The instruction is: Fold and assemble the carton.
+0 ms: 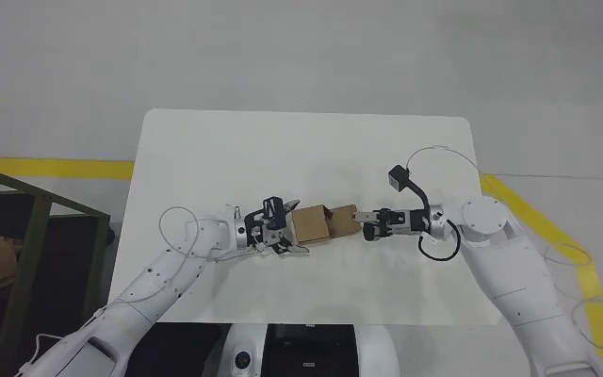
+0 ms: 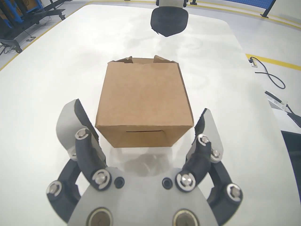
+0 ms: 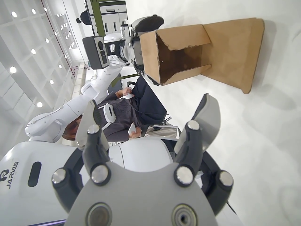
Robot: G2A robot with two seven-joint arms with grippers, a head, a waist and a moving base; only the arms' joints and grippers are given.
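The carton (image 2: pixel 141 95) lies on its side on the worktop (image 2: pixel 58 71). We see its closed end between the wide left fingers (image 2: pixel 68 123); its open end (flap flat) faces the wide right fingers (image 3: pixel 208 118), nearby.

The brown corrugated carton (image 1: pixel 312 226) lies on its side near the front middle of the white surface (image 1: pixel 301 151). Its closed end bears a thin slot (image 2: pixel 144 131). The opposite end gapes open, where a ragged-edged side flap (image 3: pixel 185 37) and a second side flap (image 3: pixel 188 72) stick out, and a long flap (image 3: pixel 232 55) lies flat on the surface.
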